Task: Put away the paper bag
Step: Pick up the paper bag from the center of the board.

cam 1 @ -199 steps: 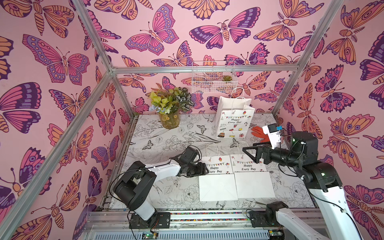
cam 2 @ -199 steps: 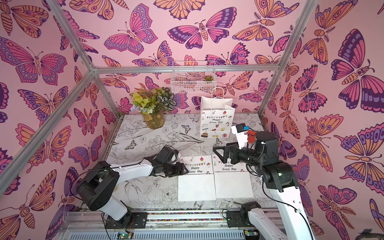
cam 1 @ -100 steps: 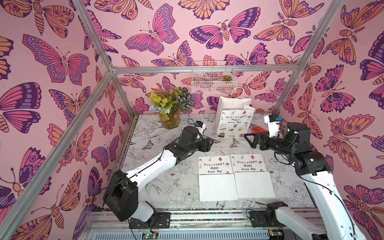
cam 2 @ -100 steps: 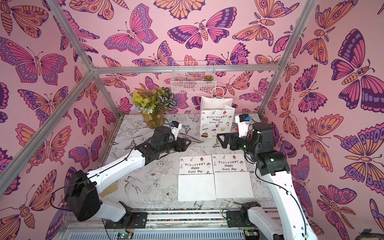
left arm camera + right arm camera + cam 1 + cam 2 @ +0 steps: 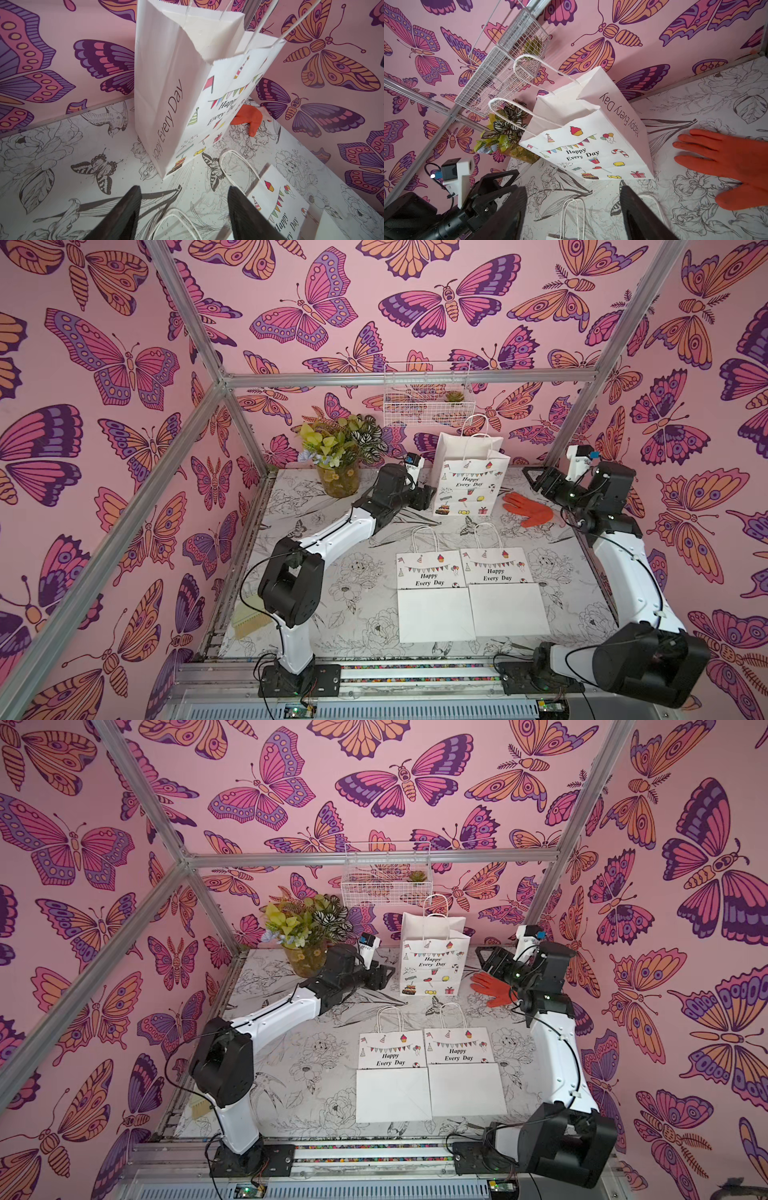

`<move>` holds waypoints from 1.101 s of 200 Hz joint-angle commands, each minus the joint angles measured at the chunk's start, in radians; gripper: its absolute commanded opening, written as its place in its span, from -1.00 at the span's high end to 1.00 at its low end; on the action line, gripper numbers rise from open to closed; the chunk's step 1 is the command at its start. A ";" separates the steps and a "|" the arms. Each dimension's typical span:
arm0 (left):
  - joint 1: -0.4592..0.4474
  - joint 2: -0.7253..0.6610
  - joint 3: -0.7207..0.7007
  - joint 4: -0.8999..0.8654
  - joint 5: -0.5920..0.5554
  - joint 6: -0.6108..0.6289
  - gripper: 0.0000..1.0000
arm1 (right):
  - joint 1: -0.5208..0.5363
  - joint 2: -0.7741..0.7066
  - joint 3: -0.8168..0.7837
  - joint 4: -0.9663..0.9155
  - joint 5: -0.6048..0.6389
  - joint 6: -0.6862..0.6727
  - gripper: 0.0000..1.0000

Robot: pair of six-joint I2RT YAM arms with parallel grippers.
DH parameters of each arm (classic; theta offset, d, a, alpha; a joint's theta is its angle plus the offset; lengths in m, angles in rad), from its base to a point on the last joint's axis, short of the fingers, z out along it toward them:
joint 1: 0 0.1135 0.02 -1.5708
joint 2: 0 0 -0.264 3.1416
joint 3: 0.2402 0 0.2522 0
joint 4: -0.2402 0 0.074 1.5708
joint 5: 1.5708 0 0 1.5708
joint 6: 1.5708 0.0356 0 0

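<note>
1. Paper bag [image 5: 469, 485]: it stands upright and open-mouthed at the back of the table [image 5: 353, 572], handles up, below the wire basket [image 5: 428, 398]. It has not moved in the last second.
2. Left gripper [image 5: 424, 499]: a second ago it was low at the front, beside the two flat bags [image 5: 432, 597]. It has since risen and swung to the back, and is now just beside the standing bag's left edge. The left wrist view shows its jaws apart with nothing between them [image 5: 184, 190], and bare table between them and the bag's near corner.
3. Flat bags: both lie side by side at the front, touching, and no gripper is on them now.
4. Orange glove [image 5: 528, 510]: it lies flat between the standing bag and the right arm.
5. Right gripper [image 5: 536, 479]: it too has left the flat bags and now hangs above the glove, pointing at the bag's right side. Its jaws are parted and empty [image 5: 573, 190].
6. Reading: attention has probably turned from the flat bags to the standing one. This is an approach from both sides, with no grip taken yet.
</note>
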 commanded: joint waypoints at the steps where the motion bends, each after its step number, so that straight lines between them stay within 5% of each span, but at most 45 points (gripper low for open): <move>1: 0.017 0.054 0.067 0.061 0.041 0.014 -0.37 | -0.001 0.060 0.063 0.109 -0.068 -0.002 -0.51; 100: 0.018 0.227 0.264 0.065 0.101 -0.024 -0.36 | -0.010 0.473 0.429 0.212 -0.431 0.045 -0.68; 148: 0.020 0.259 0.271 0.067 0.111 -0.033 -0.36 | 0.003 0.555 0.456 0.260 -0.461 0.075 -0.64; 183: 0.020 0.265 0.259 0.072 0.107 -0.045 -0.36 | 0.053 0.557 0.474 -0.010 -0.387 -0.160 -0.62; 220: 0.024 0.258 0.243 0.075 0.103 -0.047 -0.36 | 0.072 0.518 0.388 0.009 -0.353 -0.167 -0.59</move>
